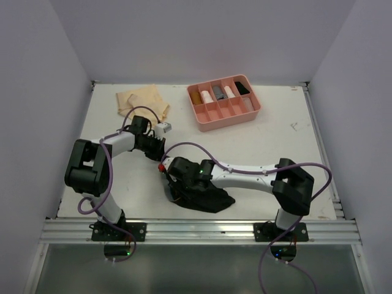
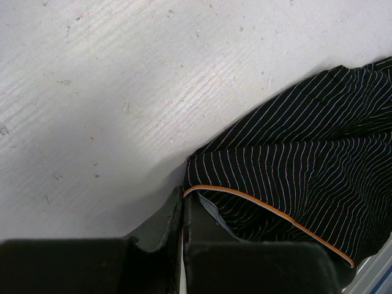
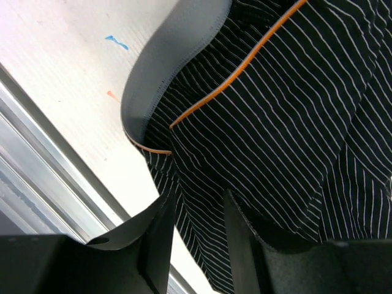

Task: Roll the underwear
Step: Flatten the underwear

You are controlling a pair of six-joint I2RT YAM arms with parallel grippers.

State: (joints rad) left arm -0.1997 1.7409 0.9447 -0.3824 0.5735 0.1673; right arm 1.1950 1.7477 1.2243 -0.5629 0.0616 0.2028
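Note:
The black pinstriped underwear (image 1: 208, 199) with orange trim lies crumpled near the table's front edge, between the two arms. My left gripper (image 2: 182, 193) is shut on its orange-trimmed edge (image 2: 257, 205), and the cloth (image 2: 294, 153) spreads out to the right of the fingers. In the top view this left gripper (image 1: 160, 160) sits at the garment's upper left corner. My right gripper (image 3: 197, 199) is open right over the striped cloth (image 3: 275, 104), beside the folded grey waistband (image 3: 147, 79). From above, the right gripper (image 1: 174, 176) hovers over the garment's left end. A pale tan underwear (image 1: 144, 101) lies flat at the back left.
A rigid pink divided tray (image 1: 208, 116) stands at the back centre-right with several rolled items in its compartments. An aluminium rail (image 1: 196, 229) runs along the near table edge, close to the black garment, also seen as the rail (image 3: 37, 165). White walls enclose the table.

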